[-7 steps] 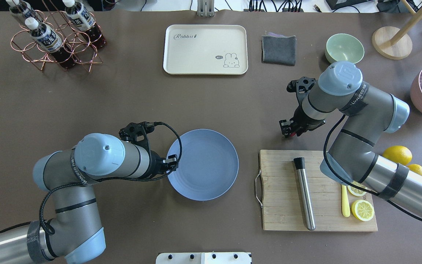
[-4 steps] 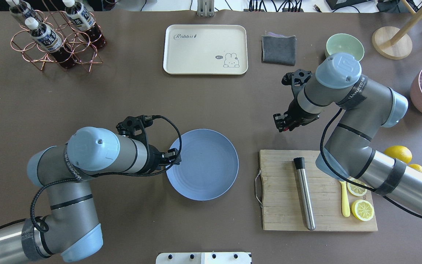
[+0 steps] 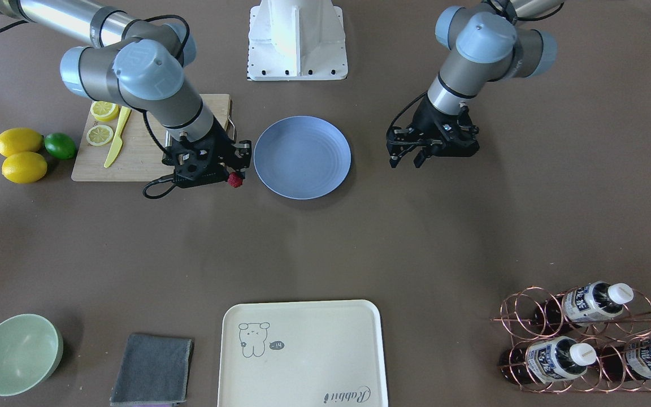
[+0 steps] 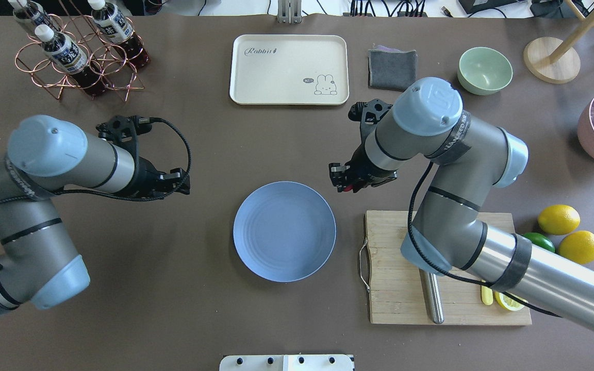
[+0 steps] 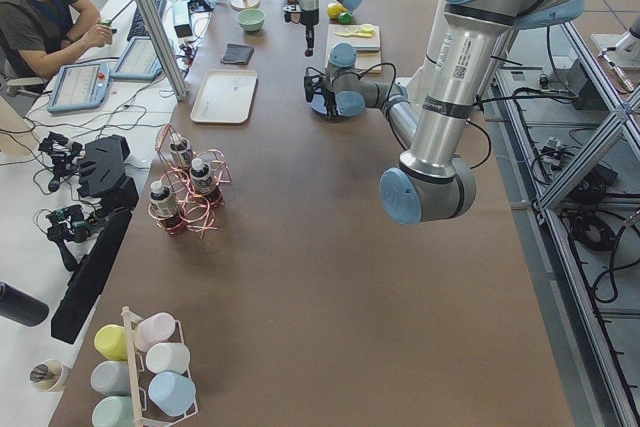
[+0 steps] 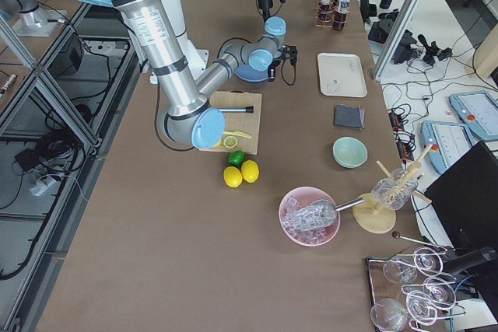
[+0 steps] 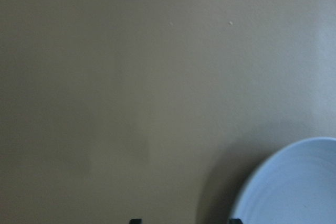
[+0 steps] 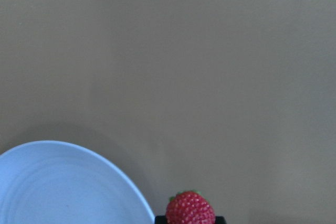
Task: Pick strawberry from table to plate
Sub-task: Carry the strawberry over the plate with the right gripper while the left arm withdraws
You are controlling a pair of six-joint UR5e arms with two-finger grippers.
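The strawberry (image 8: 190, 209), small, red and bumpy, is held in my right gripper (image 4: 341, 183), which is shut on it. It hangs over the brown table (image 4: 173, 288) just off the right rim of the light-blue plate (image 4: 284, 232). The front view shows the strawberry (image 3: 235, 180) left of the plate (image 3: 302, 157), apart from it. My left gripper (image 4: 179, 183) is open and holds nothing, hovering left of the plate and level with its far half. Both left fingertips (image 7: 135, 220) show far apart in the left wrist view, with the plate (image 7: 294, 187) at lower right.
A wooden cutting board (image 4: 405, 268) with a metal muddler (image 4: 433, 304) and lemon slices lies right of the plate. Two lemons (image 4: 558, 219) and a lime (image 4: 537, 241) sit further right. At the back stand a cream tray (image 4: 289, 69), grey cloth (image 4: 392, 69), green bowl (image 4: 484, 69) and bottle rack (image 4: 75, 51).
My right arm has swung left with the strawberry, from beyond the cutting board to the plate's right rim. My left arm has pulled back left, away from the plate.
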